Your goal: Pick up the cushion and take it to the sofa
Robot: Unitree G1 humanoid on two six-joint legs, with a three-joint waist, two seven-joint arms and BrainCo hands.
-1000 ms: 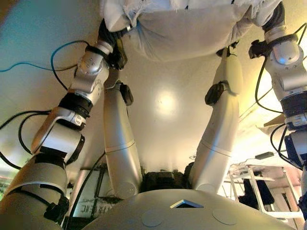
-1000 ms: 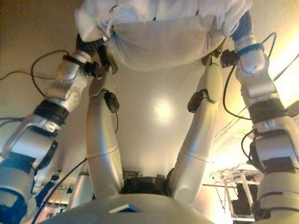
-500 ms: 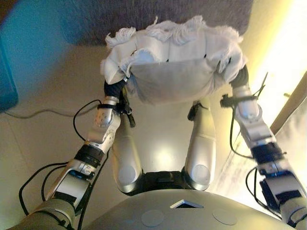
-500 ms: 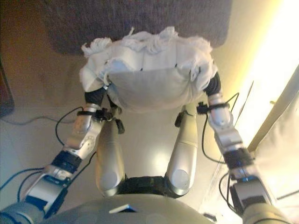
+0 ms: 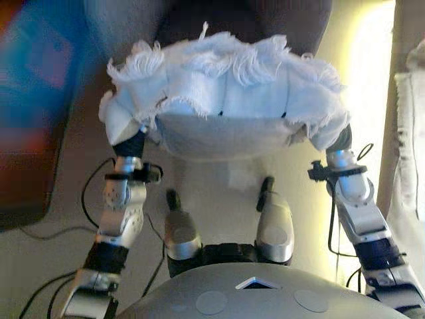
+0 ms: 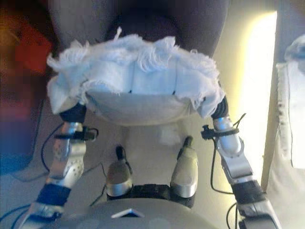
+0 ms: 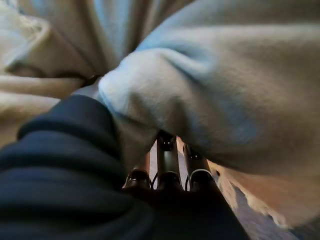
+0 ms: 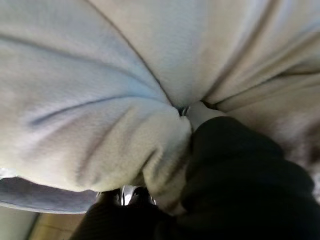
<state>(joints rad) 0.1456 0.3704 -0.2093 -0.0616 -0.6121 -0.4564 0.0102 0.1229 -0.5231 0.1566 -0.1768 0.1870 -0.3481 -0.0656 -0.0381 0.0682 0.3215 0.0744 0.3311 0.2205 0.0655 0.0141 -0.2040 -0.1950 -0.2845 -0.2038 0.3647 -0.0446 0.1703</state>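
A white cushion with a fringed edge hangs in the air in front of me, held by its two ends. My left hand is dug into its left end. In the left wrist view the fingers run under a bulging fold of the cushion, and the cloth bunches over the dark cover. My right hand grips the right end the same way, and the cushion is puckered around its thumb. A dark grey surface lies just beyond the cushion; I cannot tell if it is the sofa.
A dark blue and red shape, blurred, stands at the left. Pale cloth or furniture runs along the right edge, beside a bright strip of floor.
The whole view has shifted, so the camera has moved. The cushion stays held between both hands and now fills more of the view, with the grey surface closer behind it.
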